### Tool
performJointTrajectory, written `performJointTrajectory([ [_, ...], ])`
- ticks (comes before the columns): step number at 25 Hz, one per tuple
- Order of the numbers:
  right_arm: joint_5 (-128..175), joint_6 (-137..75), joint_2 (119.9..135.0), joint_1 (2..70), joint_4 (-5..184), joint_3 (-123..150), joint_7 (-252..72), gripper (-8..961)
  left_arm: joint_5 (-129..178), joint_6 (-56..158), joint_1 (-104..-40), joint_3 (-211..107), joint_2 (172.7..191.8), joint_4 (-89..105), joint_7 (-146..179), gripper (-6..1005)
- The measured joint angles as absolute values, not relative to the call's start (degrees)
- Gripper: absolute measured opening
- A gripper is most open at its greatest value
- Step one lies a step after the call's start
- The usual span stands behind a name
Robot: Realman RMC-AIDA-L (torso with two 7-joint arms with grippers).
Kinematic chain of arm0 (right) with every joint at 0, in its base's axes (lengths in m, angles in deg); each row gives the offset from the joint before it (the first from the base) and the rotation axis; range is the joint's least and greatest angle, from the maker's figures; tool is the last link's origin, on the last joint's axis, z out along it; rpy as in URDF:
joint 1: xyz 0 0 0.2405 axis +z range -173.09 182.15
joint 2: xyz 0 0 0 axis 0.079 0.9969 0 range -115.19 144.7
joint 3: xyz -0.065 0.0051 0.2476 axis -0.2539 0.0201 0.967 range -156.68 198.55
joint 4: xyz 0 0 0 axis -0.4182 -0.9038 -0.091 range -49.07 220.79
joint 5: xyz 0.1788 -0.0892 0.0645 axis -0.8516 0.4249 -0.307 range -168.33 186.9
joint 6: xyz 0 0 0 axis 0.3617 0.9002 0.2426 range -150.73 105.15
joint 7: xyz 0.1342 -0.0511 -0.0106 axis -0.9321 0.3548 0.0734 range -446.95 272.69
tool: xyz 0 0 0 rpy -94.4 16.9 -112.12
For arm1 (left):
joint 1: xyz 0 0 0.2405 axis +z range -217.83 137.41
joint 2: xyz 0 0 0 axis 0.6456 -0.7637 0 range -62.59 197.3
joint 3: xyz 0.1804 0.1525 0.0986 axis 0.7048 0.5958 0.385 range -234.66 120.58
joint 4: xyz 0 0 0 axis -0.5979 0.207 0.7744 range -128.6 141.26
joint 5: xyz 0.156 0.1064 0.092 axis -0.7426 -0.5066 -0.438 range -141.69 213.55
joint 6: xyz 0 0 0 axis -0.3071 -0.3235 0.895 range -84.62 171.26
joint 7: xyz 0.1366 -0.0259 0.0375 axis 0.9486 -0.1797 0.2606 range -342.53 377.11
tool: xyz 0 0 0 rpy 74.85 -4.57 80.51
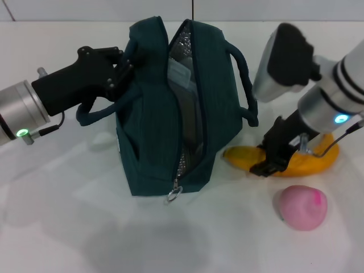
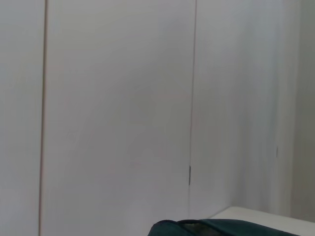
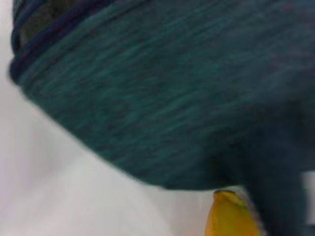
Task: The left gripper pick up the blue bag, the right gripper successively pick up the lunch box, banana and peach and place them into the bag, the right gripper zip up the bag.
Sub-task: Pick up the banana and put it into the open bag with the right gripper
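Observation:
The blue bag [image 1: 170, 114] stands upright mid-table with its top zipper open and silver lining showing. My left gripper [image 1: 122, 71] is shut on the bag's upper left rim by a handle. The yellow banana [image 1: 296, 162] lies on the table just right of the bag, and my right gripper [image 1: 284, 156] is down over its middle. A pink peach [image 1: 302, 207] sits in front of the banana. The lunch box is hidden. In the right wrist view the bag's side [image 3: 172, 98] fills the picture above the banana's tip [image 3: 229, 216]. The left wrist view shows mostly the wall, with the bag's rim [image 2: 221, 228] at the bottom.
The white table [image 1: 68, 227] spreads around the bag. The zipper pull ring [image 1: 174, 195] hangs at the bag's near end. A second handle [image 1: 244, 74] arches off the bag's right side, close to my right arm. A pale wall [image 2: 123, 98] stands behind.

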State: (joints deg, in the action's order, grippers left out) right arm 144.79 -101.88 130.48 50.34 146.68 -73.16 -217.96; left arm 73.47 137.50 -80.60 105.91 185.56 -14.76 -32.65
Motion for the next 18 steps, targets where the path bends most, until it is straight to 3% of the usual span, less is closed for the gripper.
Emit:
performJointTrajectory([
  [3, 144.9, -102.4, 130.07, 49.6, 146.8, -68.2, -217.6, 445, 74.3, 137.9, -80.2, 105.9, 185.57, -14.8, -32.6, 70],
  [12, 141.0, -99.8, 130.16, 42.2, 149.8, -45.1, -216.6, 445, 75.5, 141.2, -78.7, 105.9, 185.27, -14.8, -32.6, 70],
  [18, 121.2, -97.2, 130.37, 35.6, 150.5, -36.4, -207.6, 454, 75.8, 145.8, -78.1, 105.9, 184.99, -14.8, -32.5, 70],
])
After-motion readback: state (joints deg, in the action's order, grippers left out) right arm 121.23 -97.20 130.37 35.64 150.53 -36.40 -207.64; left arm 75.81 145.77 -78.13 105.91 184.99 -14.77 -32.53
